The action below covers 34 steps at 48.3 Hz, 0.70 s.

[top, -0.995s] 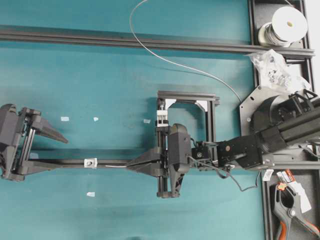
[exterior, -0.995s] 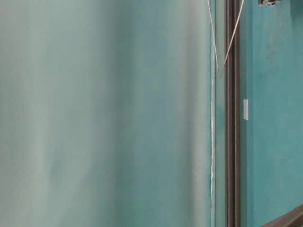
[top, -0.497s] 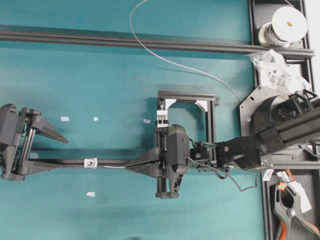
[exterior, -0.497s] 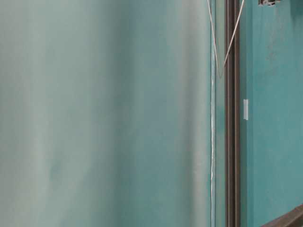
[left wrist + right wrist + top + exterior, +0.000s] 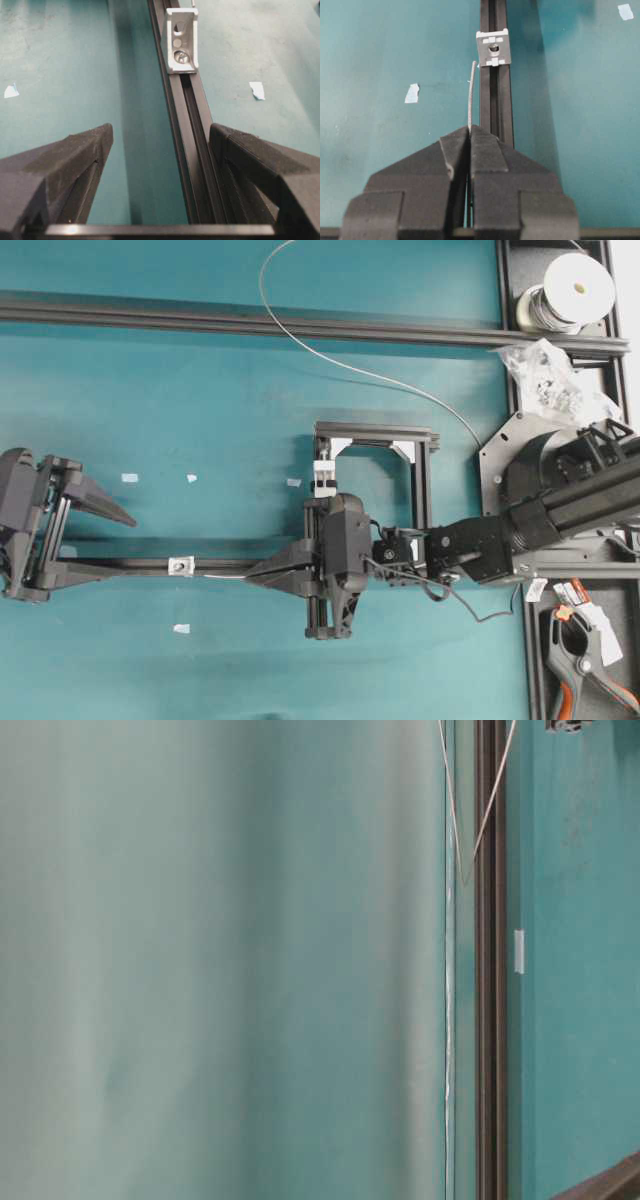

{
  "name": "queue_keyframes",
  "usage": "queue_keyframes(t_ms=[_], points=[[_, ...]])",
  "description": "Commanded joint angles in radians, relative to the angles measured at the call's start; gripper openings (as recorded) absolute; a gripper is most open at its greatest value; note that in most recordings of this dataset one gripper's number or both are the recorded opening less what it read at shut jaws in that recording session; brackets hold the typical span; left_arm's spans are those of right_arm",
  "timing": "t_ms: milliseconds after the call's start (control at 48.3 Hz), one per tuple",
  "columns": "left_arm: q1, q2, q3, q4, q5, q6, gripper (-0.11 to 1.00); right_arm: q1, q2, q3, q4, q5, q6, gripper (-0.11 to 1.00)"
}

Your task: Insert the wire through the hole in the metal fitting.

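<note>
Teal tabletop (image 5: 200, 390), black rails (image 5: 250, 322)

Blurred teal haze fills table-level view

The hair-thin silvery wire (image 5: 447, 1020) ends just short of the metal fitting; the black right gripper's (image 5: 470, 131) closed tips hide the wire's gripped length.

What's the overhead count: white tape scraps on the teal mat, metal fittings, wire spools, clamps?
tape scraps: 5
metal fittings: 4
wire spool: 1
clamp: 1
Total: 11
</note>
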Motion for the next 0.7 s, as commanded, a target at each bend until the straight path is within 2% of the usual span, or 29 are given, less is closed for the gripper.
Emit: queue_keyframes(t_ms=[0, 684], points=[[-0.003, -0.015, -0.011, 0.002, -0.008, -0.002, 0.83, -0.002, -0.012, -0.015, 0.002, -0.009, -0.002, -0.01], [-0.003, -0.017, -0.014, 0.003, -0.008, 0.000, 0.83, -0.025, 0.011, -0.034, 0.002, -0.011, -0.005, -0.01]])
